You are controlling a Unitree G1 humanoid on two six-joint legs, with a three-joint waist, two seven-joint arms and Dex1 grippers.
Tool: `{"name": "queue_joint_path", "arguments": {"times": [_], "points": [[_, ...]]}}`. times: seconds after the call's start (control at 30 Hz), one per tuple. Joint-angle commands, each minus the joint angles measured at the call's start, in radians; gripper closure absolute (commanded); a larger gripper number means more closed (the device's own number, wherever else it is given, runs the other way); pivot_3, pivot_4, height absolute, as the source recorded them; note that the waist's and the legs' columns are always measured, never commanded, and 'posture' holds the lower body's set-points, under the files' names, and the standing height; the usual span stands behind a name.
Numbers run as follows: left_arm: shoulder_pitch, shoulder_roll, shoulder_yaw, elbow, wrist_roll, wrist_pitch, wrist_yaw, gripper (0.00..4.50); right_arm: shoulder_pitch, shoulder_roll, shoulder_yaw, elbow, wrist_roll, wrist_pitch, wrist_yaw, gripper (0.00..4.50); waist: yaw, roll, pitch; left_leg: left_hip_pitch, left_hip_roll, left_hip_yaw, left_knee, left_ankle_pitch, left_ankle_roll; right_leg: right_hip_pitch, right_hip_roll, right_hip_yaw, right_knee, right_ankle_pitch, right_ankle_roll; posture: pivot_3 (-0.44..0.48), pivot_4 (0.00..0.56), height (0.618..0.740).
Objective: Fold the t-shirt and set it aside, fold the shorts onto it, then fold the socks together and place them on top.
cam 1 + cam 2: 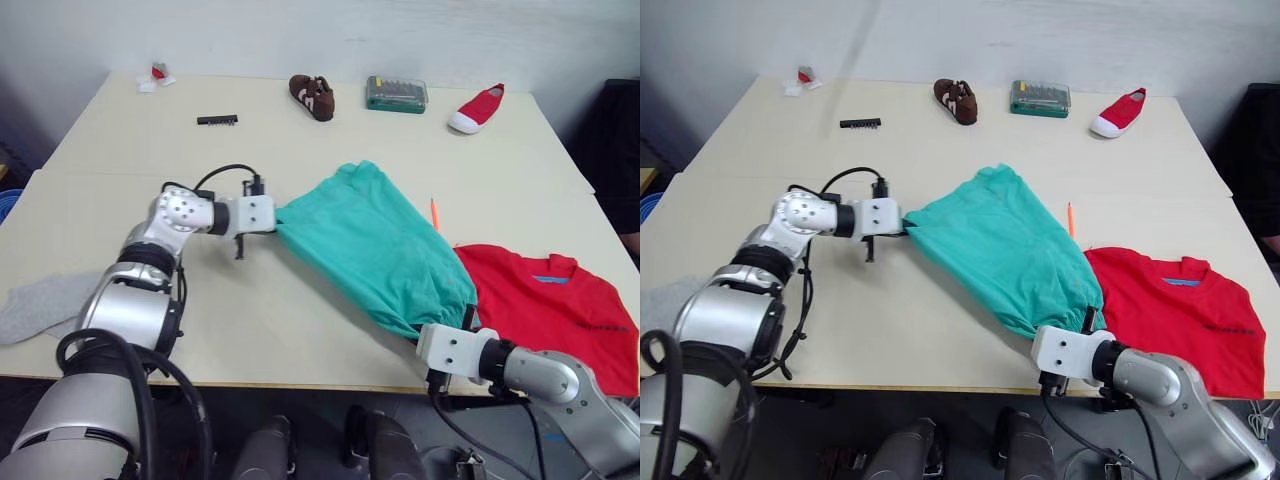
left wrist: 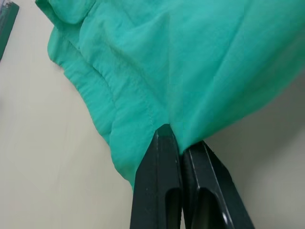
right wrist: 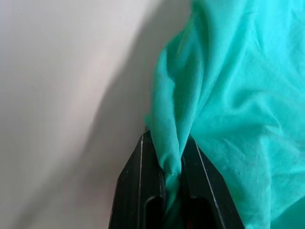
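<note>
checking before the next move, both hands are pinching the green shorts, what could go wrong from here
1. Each hand, left and right, pinches only a thin bunch of the shorts, so the cloth could slip out when pulled.
2. The shorts already overlap the edge of the t-shirt; dragging them across might rumple it.
3. The right hand holds its corner close to the table's near edge, so slack cloth may hang off it.

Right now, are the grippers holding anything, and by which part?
Both pinch the shorts: the left gripper is shut on one edge, the right gripper on a bunched fold at the opposite end, near the t-shirt.
</note>
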Motion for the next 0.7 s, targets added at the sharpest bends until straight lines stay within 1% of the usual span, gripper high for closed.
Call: {"name": "queue_joint_path", "arguments": {"times": [0.03, 0.07, 0.13, 0.2, 0.27, 0.33, 0.4, 0.47, 0.53, 0.6, 0.7], "points": [[0.078, 0.069, 0.045, -0.106, -0.11, -0.05, -0.16, 4.45, -0.045, -0.01, -0.019, 0.078, -0.01, -0.182, 0.054, 4.5, -0.004, 0.0, 0.0, 0.0, 0.0, 0.0, 0.0, 0.0, 0.0, 0.0, 0.0, 0.0, 0.0, 0.0, 0.0, 0.0, 0.15, 0.74], [0.128, 0.099, 0.056, -0.162, -0.147, -0.049, -0.208, 4.45, -0.065, -0.012, -0.015, 0.11, -0.014, -0.235, 0.071, 4.5, -0.005, 0.0, 0.0, 0.001, 0.001, 0.001, 0.0, 0.0, -0.001, 0.0, -0.001, 0.001, 0.0, 0.0, 0.0, 0.0, 0.15, 0.74], [0.267, 0.17, 0.087, -0.342, -0.241, 0.013, -0.286, 4.45, -0.107, -0.01, -0.007, 0.172, -0.013, -0.325, 0.106, 4.5, -0.015, 0.001, 0.0, 0.002, 0.003, 0.002, 0.0, -0.001, -0.002, 0.0, -0.002, 0.002, 0.0, 0.001, -0.001, 0.0, 0.15, 0.74], [0.463, 0.244, 0.132, -0.606, -0.337, 0.134, -0.306, 4.45, -0.143, -0.006, 0.006, 0.238, -0.011, -0.406, 0.14, 4.5, -0.03, 0.003, 0.001, 0.003, 0.005, 0.003, 0.0, -0.002, -0.004, 0.0, -0.001, 0.003, 0.0, 0.001, -0.001, 0.0, 0.15, 0.74], [0.682, 0.319, 0.188, -0.877, -0.401, 0.257, -0.29, 4.45, -0.178, 0.0, 0.024, 0.302, -0.016, -0.49, 0.169, 4.5, -0.033, 0.005, 0.002, 0.003, 0.008, 0.004, 0.0, -0.002, -0.006, 0.0, 0.001, 0.004, -0.001, 0.001, -0.002, 0.0, 0.15, 0.74], [0.882, 0.376, 0.26, -1.099, -0.438, 0.368, -0.254, 4.45, -0.217, 0.006, 0.044, 0.368, -0.031, -0.581, 0.19, 4.5, -0.034, 0.007, 0.003, 0.003, 0.008, 0.003, 0.001, -0.003, -0.007, 0.0, 0.002, 0.004, 0.0, 0.0, -0.003, 0.0, 0.15, 0.74], [1.04, 0.41, 0.33, -1.272, -0.466, 0.472, -0.215, 4.45, -0.258, 0.014, 0.059, 0.427, -0.04, -0.654, 0.204, 4.5, -0.028, 0.01, 0.005, 0.005, 0.009, 0.003, 0.001, -0.003, -0.008, 0.002, 0.002, 0.004, -0.001, -0.001, -0.004, 0.0, 0.15, 0.74], [1.186, 0.423, 0.401, -1.423, -0.487, 0.568, -0.183, 4.45, -0.308, 0.026, 0.074, 0.489, -0.044, -0.717, 0.215, 4.5, -0.02, 0.014, 0.007, 0.005, 0.009, 0.003, 0.001, -0.004, -0.008, 0.002, 0.001, 0.005, -0.001, -0.001, -0.005, 0.0, 0.15, 0.74], [1.29, 0.425, 0.45, -1.533, -0.505, 0.653, -0.16, 4.45, -0.349, 0.035, 0.087, 0.543, -0.05, -0.779, 0.226, 4.5, -0.011, 0.018, 0.01, 0.007, 0.009, 0.003, 0.001, -0.004, -0.01, 0.003, 0.001, 0.006, -0.004, 0.0, -0.006, 0.0, 0.15, 0.74], [1.348, 0.424, 0.476, -1.6, -0.513, 0.711, -0.142, 4.45, -0.379, 0.041, 0.096, 0.583, -0.051, -0.83, 0.238, 4.5, -0.002, 0.022, 0.012, 0.013, 0.009, 0.003, 0.001, -0.006, -0.013, 0.008, 0.002, 0.006, -0.004, 0.0, -0.008, 0.0, 0.15, 0.74], [1.376, 0.412, 0.493, -1.632, -0.501, 0.749, -0.106, 4.45, -0.41, 0.048, 0.102, 0.618, -0.033, -0.846, 0.254, 4.5, 0.001, 0.023, 0.012, 0.019, 0.013, 0.002, 0.0, -0.009, -0.011, 0.014, 0.004, 0.005, -0.006, -0.004, -0.013, 0.0, 0.15, 0.74]]}}
